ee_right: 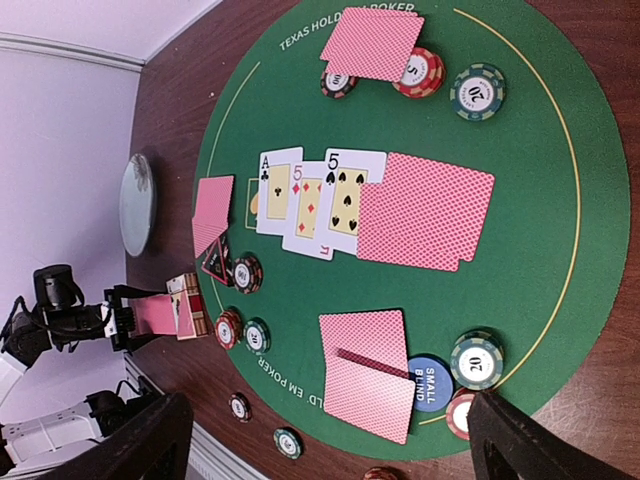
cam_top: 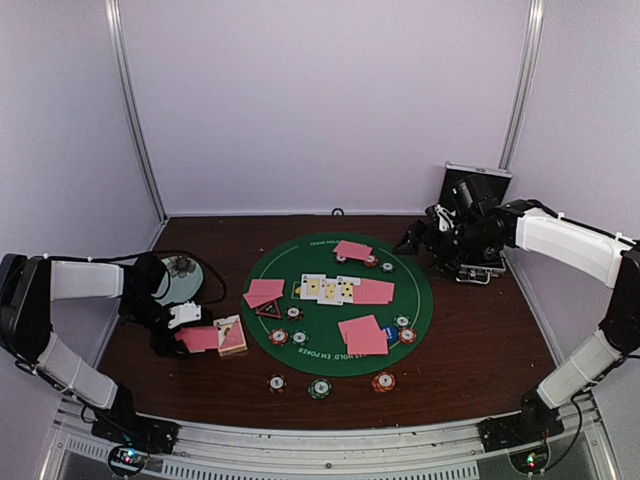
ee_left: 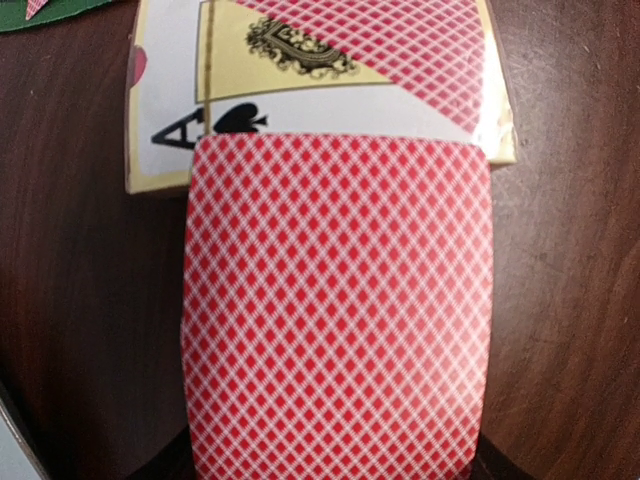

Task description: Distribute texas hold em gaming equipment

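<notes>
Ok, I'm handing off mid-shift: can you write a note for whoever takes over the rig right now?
Left gripper: opening at a card, beside the box, off the mat.
Right gripper: open, empty, near the case.
Done: three face-up cards, face-down cards and chips on the mat.
Left: three chips lie off the mat, probably to be placed.

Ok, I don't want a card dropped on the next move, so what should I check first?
1. Jaws of the left gripper shut on the card: no, they are opening.
2. Only a single card held: cannot tell.
3. Card free of the card box beside it: cannot tell; they overlap in the left wrist view.
4. The right gripper open and far back, off the left arm's path: ok.
5. Bare felt on the green mat for a card: ok.
</notes>
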Robot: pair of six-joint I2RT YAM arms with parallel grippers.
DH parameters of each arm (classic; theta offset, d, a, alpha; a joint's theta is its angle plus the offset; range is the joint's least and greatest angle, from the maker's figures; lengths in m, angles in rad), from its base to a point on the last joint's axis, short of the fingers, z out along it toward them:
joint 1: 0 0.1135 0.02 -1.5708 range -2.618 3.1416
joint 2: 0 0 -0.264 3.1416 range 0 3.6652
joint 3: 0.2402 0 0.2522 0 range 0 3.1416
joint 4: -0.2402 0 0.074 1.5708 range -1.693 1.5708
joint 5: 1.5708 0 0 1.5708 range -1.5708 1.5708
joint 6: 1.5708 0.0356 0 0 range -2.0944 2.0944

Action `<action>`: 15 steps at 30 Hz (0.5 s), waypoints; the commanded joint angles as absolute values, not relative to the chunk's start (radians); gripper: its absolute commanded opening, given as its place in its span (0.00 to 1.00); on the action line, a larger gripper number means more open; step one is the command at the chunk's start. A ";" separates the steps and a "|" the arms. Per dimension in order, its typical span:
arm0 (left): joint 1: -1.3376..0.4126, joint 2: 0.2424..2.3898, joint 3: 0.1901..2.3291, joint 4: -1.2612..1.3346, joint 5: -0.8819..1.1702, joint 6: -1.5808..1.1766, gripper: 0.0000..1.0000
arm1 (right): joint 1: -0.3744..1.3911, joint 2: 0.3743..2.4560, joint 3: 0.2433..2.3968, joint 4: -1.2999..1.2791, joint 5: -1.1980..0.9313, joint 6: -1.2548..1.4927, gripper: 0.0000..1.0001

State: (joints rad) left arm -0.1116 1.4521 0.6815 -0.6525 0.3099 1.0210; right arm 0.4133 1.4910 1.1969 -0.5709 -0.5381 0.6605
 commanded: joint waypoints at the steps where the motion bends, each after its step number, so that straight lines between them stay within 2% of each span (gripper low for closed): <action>1: -0.134 1.463 0.691 -0.735 0.349 0.991 0.73 | 0.425 1.449 1.175 -0.550 -0.553 0.679 0.99; 3: -0.135 1.465 0.702 -0.754 0.350 0.990 0.87 | 0.425 1.444 1.174 -0.548 -0.556 0.682 1.00; 4: -0.135 1.467 0.706 -0.759 0.345 0.989 0.90 | 0.425 1.443 1.173 -0.548 -0.558 0.685 1.00; 15: -0.134 1.442 0.753 -0.831 0.343 0.964 0.97 | 0.426 1.422 1.183 -0.573 -0.562 0.679 1.00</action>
State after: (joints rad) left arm -0.1310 1.4521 0.7021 -0.7364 0.3283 0.9951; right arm 0.4194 1.4574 1.1847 -0.5636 -0.5579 0.6838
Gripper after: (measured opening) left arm 0.974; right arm 0.995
